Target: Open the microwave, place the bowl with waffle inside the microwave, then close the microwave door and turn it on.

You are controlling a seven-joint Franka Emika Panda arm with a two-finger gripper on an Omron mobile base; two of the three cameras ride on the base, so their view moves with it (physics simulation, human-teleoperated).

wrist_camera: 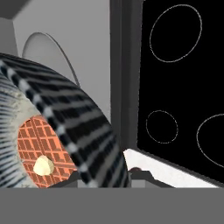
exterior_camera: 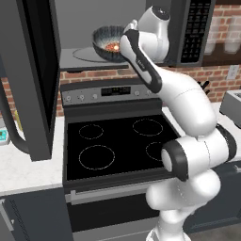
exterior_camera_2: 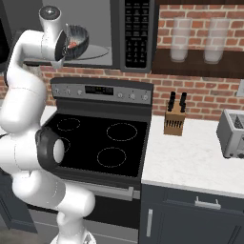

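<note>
The microwave [exterior_camera: 194, 29] hangs over the stove with its cavity showing. The microwave door [exterior_camera: 38, 70] is swung wide open to the left. My gripper [wrist_camera: 107, 177] is shut on the rim of the bowl [exterior_camera: 104, 42], a dark bowl with white streaks. It holds the bowl tilted at the cavity's mouth, above the glass turntable [exterior_camera: 84, 55]. The orange-red waffle [exterior_camera: 112, 47] lies inside the bowl. In the right base view the bowl [exterior_camera_2: 77, 39] and waffle [exterior_camera_2: 72, 45] sit just beside my hand. In the hand view the bowl [wrist_camera: 65, 122] and waffle [wrist_camera: 37, 146] are very close, and a pale lump lies on the waffle.
The black stove [exterior_camera: 113, 141] with its control panel lies directly below. The open door's curved handle [exterior_camera: 12, 127] juts out at the left. On the right counter stand a knife block [exterior_camera_2: 174, 119] and a toaster [exterior_camera_2: 233, 133]. Two glasses [exterior_camera_2: 180, 40] stand on a shelf.
</note>
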